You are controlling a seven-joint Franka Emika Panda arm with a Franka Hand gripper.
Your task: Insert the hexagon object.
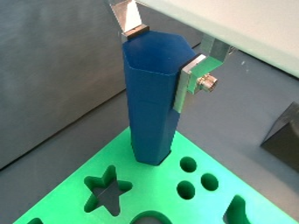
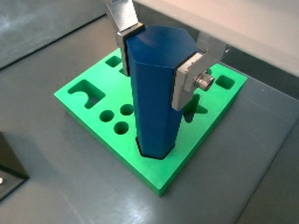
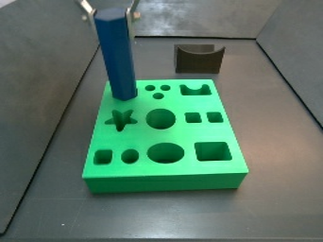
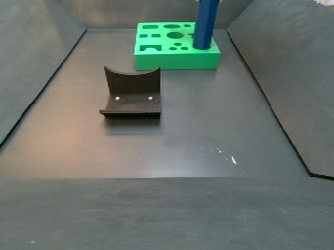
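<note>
The hexagon object (image 1: 149, 101) is a tall blue six-sided prism, held upright. My gripper (image 1: 163, 54) is shut on its upper end, with one silver finger (image 1: 131, 26) on each of two opposite flat faces; both wrist views show this (image 2: 158, 54). The prism's lower end meets the green block (image 2: 87, 92) near a corner and seems to stand in a hole there, which the piece itself hides. In both side views the prism (image 3: 116, 57) (image 4: 206, 21) stands at a corner of the block (image 3: 164, 156) (image 4: 163, 59). The gripper (image 3: 109, 8) is at the frame's top edge.
The green block has star (image 3: 121, 120), round (image 3: 161, 118) and square (image 3: 211, 149) holes, among others. The dark fixture (image 4: 131, 93) stands on the grey floor apart from the block and also shows in a side view (image 3: 198, 59). Dark walls enclose the floor.
</note>
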